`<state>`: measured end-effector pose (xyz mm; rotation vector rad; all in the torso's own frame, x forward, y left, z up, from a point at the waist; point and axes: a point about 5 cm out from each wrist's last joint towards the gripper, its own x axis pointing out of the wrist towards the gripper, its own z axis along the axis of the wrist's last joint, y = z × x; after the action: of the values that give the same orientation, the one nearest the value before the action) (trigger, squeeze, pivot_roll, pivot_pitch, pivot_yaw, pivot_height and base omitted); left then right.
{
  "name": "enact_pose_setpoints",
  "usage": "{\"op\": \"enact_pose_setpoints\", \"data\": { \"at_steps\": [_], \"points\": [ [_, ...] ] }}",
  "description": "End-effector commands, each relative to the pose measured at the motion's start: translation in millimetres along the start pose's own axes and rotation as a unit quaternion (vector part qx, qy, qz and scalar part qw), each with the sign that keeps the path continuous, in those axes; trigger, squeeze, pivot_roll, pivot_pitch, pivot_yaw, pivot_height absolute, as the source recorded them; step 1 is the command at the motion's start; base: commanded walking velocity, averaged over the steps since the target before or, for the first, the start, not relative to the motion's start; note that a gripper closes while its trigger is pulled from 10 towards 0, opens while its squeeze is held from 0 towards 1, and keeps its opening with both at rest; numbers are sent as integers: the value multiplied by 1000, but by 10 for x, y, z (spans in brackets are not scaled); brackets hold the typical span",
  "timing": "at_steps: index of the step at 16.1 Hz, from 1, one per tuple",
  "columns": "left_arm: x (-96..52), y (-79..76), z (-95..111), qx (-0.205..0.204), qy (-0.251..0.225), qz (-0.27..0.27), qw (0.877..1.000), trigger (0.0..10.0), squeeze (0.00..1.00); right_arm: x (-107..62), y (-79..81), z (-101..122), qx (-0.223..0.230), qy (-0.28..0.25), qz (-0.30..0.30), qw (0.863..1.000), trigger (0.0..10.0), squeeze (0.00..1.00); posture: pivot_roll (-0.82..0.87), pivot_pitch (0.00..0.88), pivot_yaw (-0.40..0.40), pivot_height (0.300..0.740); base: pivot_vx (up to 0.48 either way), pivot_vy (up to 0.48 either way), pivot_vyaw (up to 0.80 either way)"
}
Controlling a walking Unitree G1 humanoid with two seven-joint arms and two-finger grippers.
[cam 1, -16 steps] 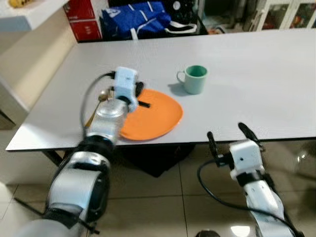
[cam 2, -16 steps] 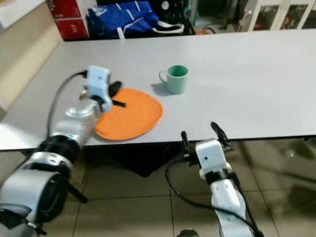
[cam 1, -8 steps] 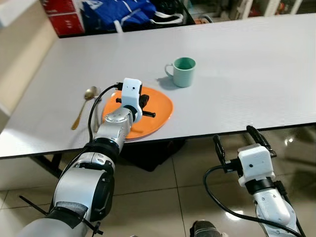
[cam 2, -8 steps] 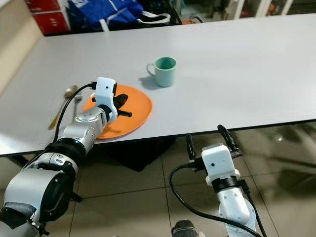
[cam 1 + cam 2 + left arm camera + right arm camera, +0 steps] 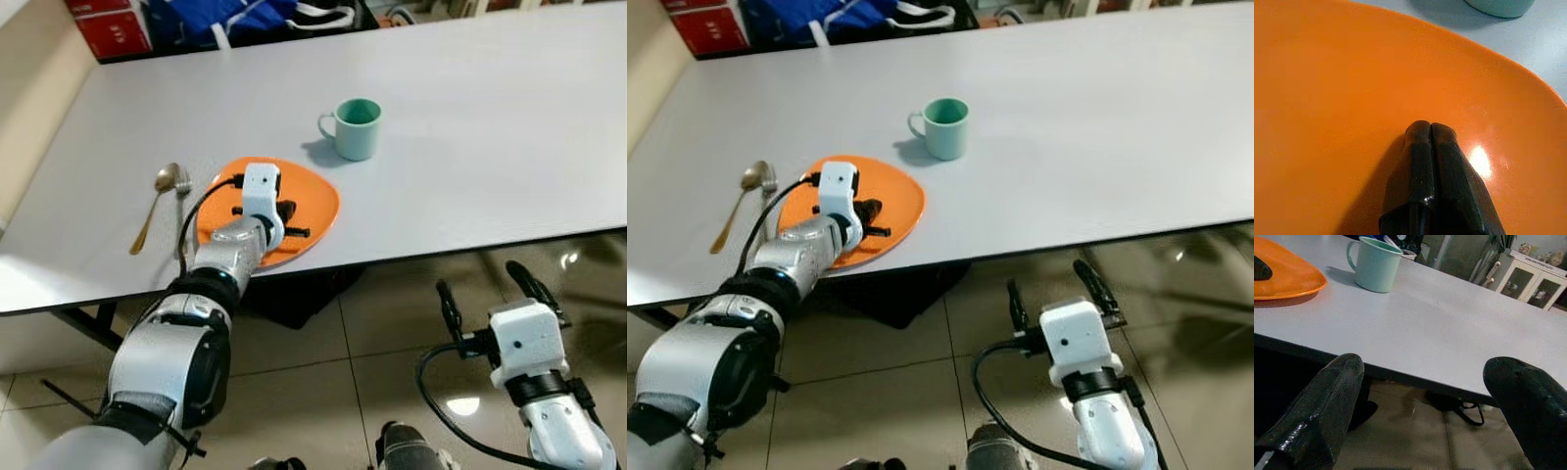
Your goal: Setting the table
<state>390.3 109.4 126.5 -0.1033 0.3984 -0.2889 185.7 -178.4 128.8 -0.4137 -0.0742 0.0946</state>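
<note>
Left wrist view — left end effector (image 5: pixel 1431 128) pinched closed over orange plate (image 5: pixel 1327 98) | Right wrist view — right end effector (image 5: pixel 1430 377) spread wide just off table edge (image 5: pixel 1415 377)

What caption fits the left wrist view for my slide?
Left claw, fingers shut, poised over the orange plate, with the green mug just beyond the rim.

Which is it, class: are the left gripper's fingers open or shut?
Shut: the left gripper's two black fingers press together, no gap, over the orange plate.
</note>
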Motion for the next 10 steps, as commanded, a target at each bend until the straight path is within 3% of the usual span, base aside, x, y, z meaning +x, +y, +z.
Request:
{"op": "enact_pose_setpoints", "data": {
  "at_steps": [1, 10],
  "points": [
    [-4, 26, -113, -4, 35, 4, 999, 10000, 0, -28, -21, 34, -7, 2, -2, 1000, 10000, 0, -436, 167, 152, 740, 0, 0, 0],
    [-20, 132, 80, 56, 10, 19, 998, 10000, 0, -167, -85, 51, -16, 25, -11, 999, 10000, 0, -473, 197, 160, 740, 0, 0, 0]
  ]
}}
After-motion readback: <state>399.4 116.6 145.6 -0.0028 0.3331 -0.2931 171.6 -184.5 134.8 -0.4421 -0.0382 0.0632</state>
